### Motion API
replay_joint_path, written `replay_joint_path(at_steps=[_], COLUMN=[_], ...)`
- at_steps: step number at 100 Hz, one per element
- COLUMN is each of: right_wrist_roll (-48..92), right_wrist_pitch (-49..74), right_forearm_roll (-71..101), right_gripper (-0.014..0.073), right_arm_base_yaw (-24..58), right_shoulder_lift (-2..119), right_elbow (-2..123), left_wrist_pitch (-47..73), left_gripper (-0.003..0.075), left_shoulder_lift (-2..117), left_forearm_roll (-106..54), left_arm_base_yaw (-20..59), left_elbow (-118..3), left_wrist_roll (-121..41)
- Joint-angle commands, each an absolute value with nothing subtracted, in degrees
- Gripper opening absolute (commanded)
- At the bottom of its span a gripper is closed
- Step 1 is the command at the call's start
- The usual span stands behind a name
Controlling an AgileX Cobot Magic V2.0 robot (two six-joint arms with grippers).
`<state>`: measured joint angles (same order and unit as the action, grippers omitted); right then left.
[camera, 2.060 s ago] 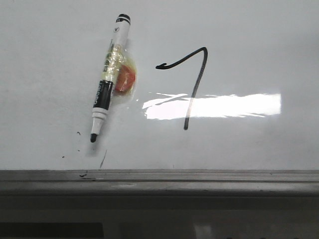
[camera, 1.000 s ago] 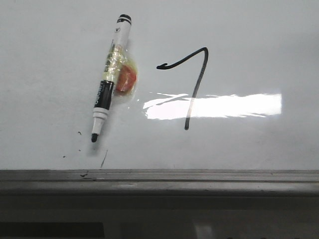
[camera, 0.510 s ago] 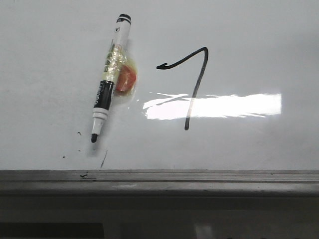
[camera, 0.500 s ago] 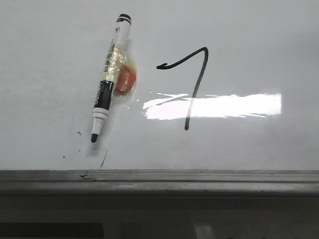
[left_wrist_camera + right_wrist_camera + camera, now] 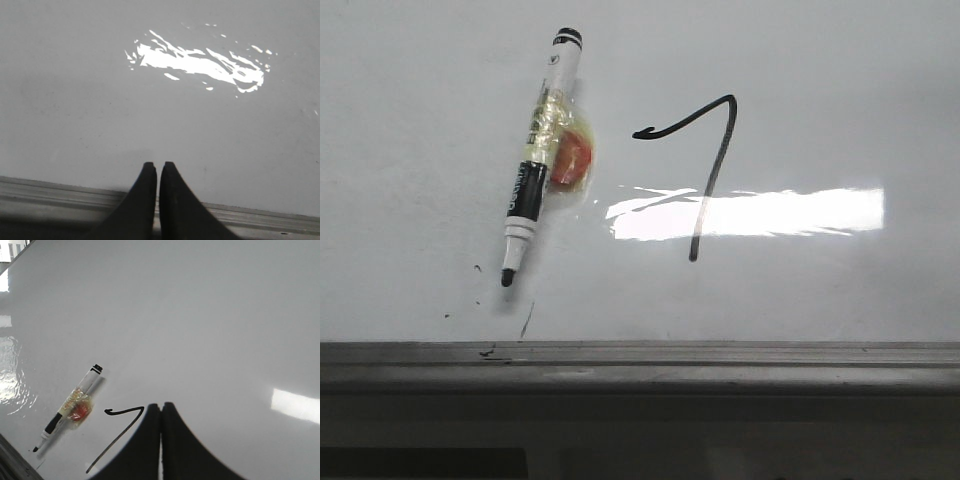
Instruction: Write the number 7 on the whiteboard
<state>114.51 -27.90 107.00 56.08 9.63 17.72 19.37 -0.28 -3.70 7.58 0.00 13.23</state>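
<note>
A black hand-drawn number 7 point(image 5: 705, 170) stands on the whiteboard point(image 5: 820, 90), with a hooked top bar and a long slanting stem; it also shows in the right wrist view as the number 7 point(image 5: 112, 440). A black-and-white marker point(image 5: 535, 160) lies uncapped on the board to the left of it, with yellowish tape and a red lump at its middle. My right gripper point(image 5: 160, 405) is shut and empty, above the whiteboard point(image 5: 225, 315) beside the 7. My left gripper point(image 5: 156, 164) is shut and empty over bare whiteboard point(image 5: 75, 100) near the ledge point(image 5: 50, 192).
A grey metal ledge point(image 5: 640, 365) runs along the board's near edge. Small black specks and a short scratch mark point(image 5: 526, 320) sit near the marker's tip. Bright light reflections point(image 5: 750, 212) cross the 7's stem. The marker point(image 5: 67, 407) shows in the right wrist view too.
</note>
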Motion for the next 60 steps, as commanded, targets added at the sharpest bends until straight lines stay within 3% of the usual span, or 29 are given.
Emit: replay_joint_path(at_steps=[1,43,60], right_wrist_roll=[115.0,114.8,88.0], right_wrist_pitch=[-26.2,-29.1,-31.0], right_forearm_roll=[106.6,105.0,74.5], right_gripper=[-0.0067,-0.0067,-0.0067], right_arm_base_yaw=[56.1,55.9,54.0], right_shoulder_lift=[10.3,10.3,10.5], right_elbow=[19.3,15.9,9.0], left_wrist_pitch=[16.9,16.9,17.0], left_gripper=[-0.002,-0.002,-0.002], left_shoulder_lift=[-1.9,-1.9,-1.9], left_forearm_roll=[-3.4,-3.4,-3.4], left_arm_base_yaw=[7.5,7.5,7.5], left_elbow=[1.4,1.4,1.4], left_wrist_roll=[13.7,13.7,13.7])
